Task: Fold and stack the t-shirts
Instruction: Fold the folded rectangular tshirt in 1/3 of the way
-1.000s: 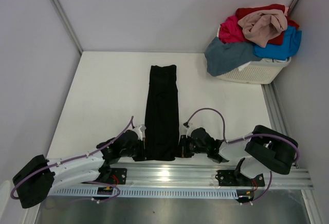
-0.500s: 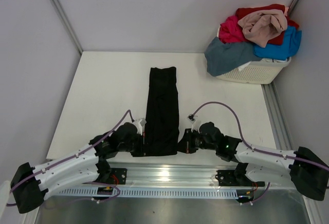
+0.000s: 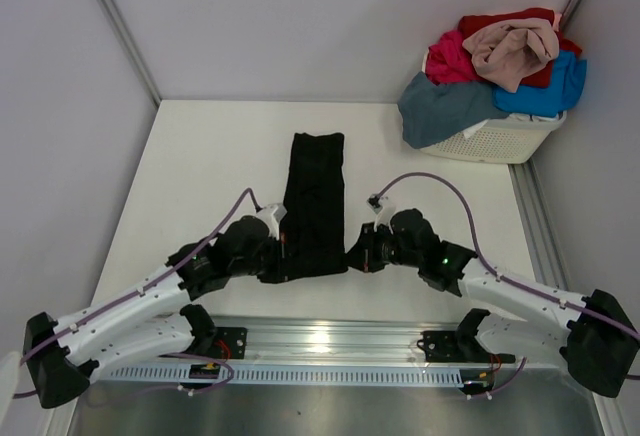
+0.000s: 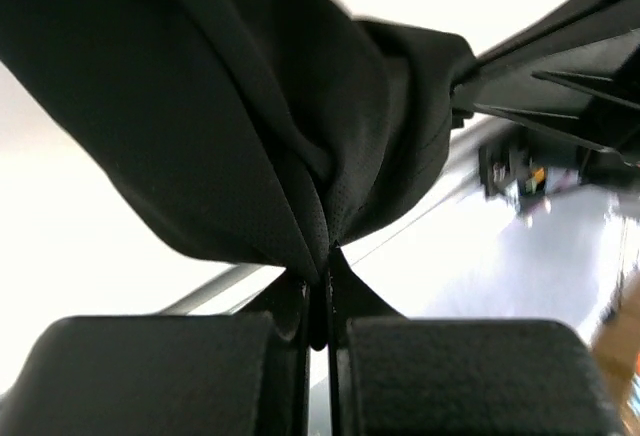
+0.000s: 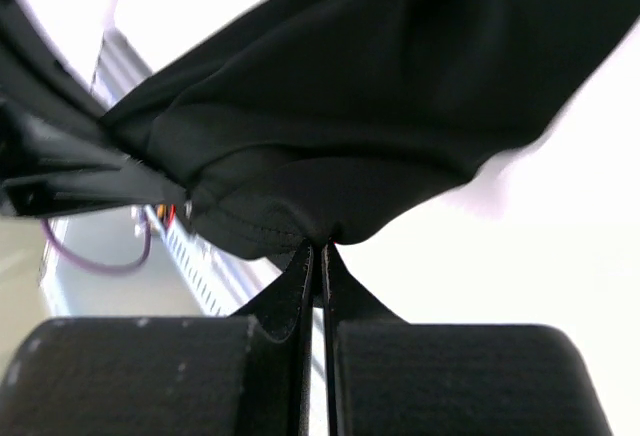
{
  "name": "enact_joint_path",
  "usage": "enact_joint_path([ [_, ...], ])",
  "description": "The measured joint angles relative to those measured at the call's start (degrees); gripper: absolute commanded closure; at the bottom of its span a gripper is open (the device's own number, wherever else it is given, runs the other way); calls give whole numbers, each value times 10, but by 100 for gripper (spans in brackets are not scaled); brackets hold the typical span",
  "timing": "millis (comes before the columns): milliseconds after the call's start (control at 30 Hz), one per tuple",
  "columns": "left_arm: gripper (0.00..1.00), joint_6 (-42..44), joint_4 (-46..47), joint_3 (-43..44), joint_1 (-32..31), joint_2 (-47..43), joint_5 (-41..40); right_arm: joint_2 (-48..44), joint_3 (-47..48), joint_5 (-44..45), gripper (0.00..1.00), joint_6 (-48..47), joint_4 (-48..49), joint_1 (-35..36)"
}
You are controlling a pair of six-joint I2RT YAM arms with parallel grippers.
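Observation:
A black t-shirt (image 3: 316,201), folded into a long narrow strip, lies down the middle of the white table (image 3: 200,171). Its near end is lifted off the surface. My left gripper (image 3: 276,256) is shut on the near left corner, and black cloth (image 4: 250,106) bunches right at its fingertips. My right gripper (image 3: 352,258) is shut on the near right corner, where the hem (image 5: 330,126) hangs from the pinch. More t-shirts, beige-pink (image 3: 515,51), red, magenta (image 3: 450,59), bright blue (image 3: 550,86) and slate grey-blue (image 3: 445,106), are piled in the basket.
A white slotted basket (image 3: 500,139) stands at the table's far right corner, against the right wall. A metal rail (image 3: 330,336) runs along the near edge between the arm bases. Walls close in the table on the left, back and right.
Both grippers have closed fully on the shirt's near corners and moved away from the rail toward the far side, lifting and carrying the near end forward. The strip now looks shorter.

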Motion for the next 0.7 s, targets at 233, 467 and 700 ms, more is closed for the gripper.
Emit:
enact_joint_path([
  [233, 99, 35, 16, 77, 64, 43, -47, 81, 78, -40, 100, -61, 33, -93],
  [467, 99, 66, 20, 127, 129, 136, -41, 210, 154, -62, 100, -99, 58, -126],
  [700, 99, 97, 45, 181, 184, 250, -11, 291, 226, -64, 100, -120, 67, -158],
])
